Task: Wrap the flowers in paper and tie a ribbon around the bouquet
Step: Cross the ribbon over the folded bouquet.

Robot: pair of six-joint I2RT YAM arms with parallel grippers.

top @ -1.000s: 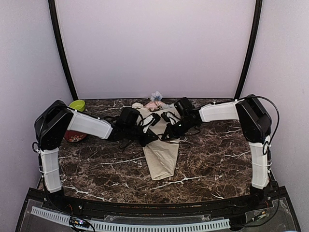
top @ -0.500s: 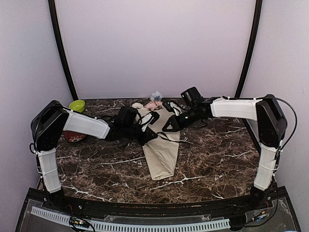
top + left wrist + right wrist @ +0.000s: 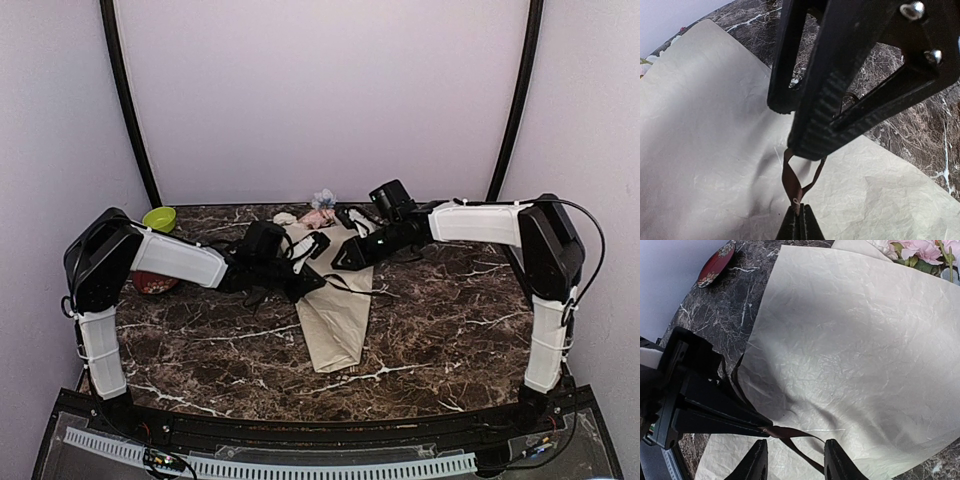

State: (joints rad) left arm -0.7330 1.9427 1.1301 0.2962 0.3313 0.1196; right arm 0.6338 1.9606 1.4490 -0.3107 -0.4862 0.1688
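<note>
- On the dark, white-veined marble table [image 3: 450, 330], the bouquet [image 3: 335, 310] lies lengthwise at the middle, its narrow tip toward the near edge and its wide end toward the back wall.
- Pale lilac walls [image 3: 320, 100] close in the back and both sides; a black pole [image 3: 125, 100] rises at each back corner.
- The flowers [image 3: 922, 250], pink among them, poke out of the paper [image 3: 855, 340] at the far end, close to the back wall.
- A green bowl [image 3: 160, 217] sits in the back left corner, with a red dish [image 3: 155, 283] just in front of it, beside the left arm.
- The left gripper [image 3: 800, 222] is pinched tight on the ribbon [image 3: 791, 182], which rises from its tips as a small brown loop over the crinkled paper.
- The right gripper [image 3: 796, 460] hangs over the same spot with its fingers spread; a ribbon strand runs between them unclamped.
- Both arms reach inward and meet over the cone's upper half.
- Bare marble shows from the cone's tip to the near edge and across the right side.
</note>
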